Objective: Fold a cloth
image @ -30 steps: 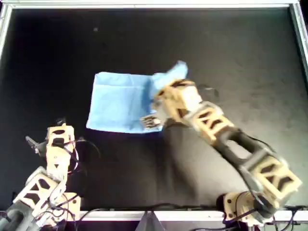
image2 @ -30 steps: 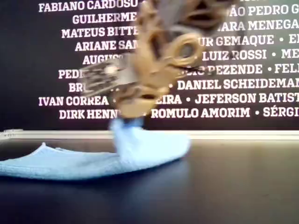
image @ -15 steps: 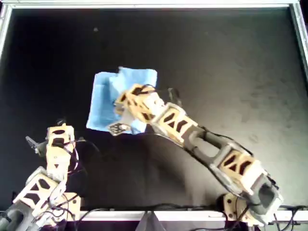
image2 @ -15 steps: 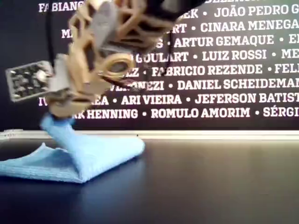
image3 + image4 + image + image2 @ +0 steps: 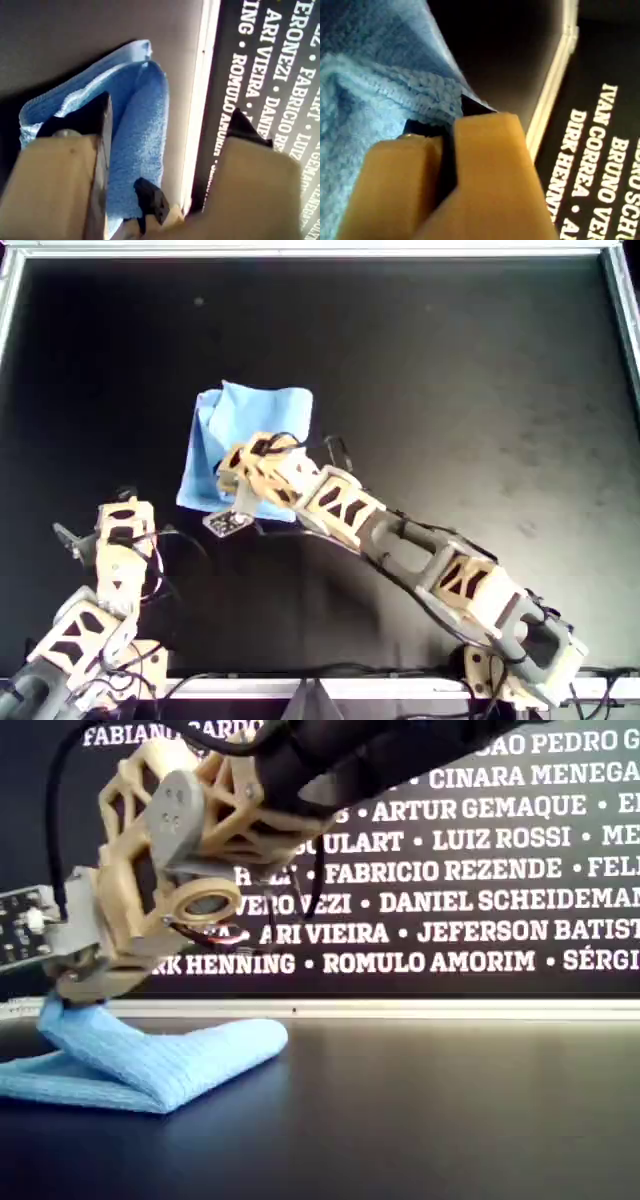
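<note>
The light-blue cloth [image 5: 255, 410] lies on the black table, doubled over on itself. In the exterior view the cloth [image 5: 150, 1060] has a rounded fold on the right, and its upper layer rises to the left. My second gripper [image 5: 232, 472] is shut on that raised edge, just above the lower layer [image 5: 60, 1010]. The second wrist view shows its fingers [image 5: 485, 150] pinching the cloth's hem [image 5: 405, 90]. My first gripper [image 5: 125, 500] is low on the overhead view's left, apart from the cloth. It is open and empty [image 5: 172, 112], and its wrist view faces the cloth [image 5: 142, 125].
The black table [image 5: 450, 390] has a pale metal rim [image 5: 300, 250] around it. A dark wall with white names [image 5: 480, 870] stands behind the far edge. The second arm [image 5: 420, 550] stretches diagonally across the table's near half.
My second gripper has carried the cloth's edge across to the overhead view's left and lowered it. The cloth has gone from half lifted to doubled over. The first arm has not moved.
</note>
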You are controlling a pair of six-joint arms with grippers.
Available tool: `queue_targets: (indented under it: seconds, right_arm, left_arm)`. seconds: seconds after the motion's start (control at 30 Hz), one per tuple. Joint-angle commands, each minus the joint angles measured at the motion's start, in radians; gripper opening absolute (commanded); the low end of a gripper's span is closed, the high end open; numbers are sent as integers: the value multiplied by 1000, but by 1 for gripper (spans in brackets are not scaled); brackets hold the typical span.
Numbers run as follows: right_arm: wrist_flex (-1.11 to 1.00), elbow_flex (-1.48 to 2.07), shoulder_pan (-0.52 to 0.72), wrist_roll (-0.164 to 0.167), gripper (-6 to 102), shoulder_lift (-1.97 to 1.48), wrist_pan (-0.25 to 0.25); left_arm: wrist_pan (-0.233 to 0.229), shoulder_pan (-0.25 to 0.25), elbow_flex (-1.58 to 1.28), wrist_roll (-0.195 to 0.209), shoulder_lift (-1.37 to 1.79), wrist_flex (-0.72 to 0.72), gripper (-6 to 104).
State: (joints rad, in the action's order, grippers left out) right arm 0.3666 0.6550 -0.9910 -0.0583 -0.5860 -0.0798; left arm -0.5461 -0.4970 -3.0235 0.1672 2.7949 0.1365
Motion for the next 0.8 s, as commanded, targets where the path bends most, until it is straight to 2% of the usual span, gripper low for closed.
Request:
queue_targets:
  seconds: [0.0,0.2,0.27,0.37,0.53,0.67,0.77]
  right_arm:
    - [-38,-69,-9,-6,8,-35,-6]
    - [-18,-66,-6,-6,39,-58,8]
    - [-17,-64,-5,-3,44,-64,8]
    - [20,-66,5,3,44,-69,3]
    - [224,-64,20,12,44,-147,-2]
    - [357,-64,104,14,42,-288,-8]
    - [408,-57,201,18,35,-397,-9]
  left_arm:
    - [-8,-5,12,-5,3,-6,82]
    - [-8,-5,12,-6,3,-6,82]
    - [-9,-5,12,-6,3,-6,82]
    - [-9,-5,12,-6,3,-6,82]
    - [-11,-5,12,-6,8,-6,82]
    - [-11,-5,12,-6,25,-6,83]
    - [-17,-3,14,-6,25,-6,83]
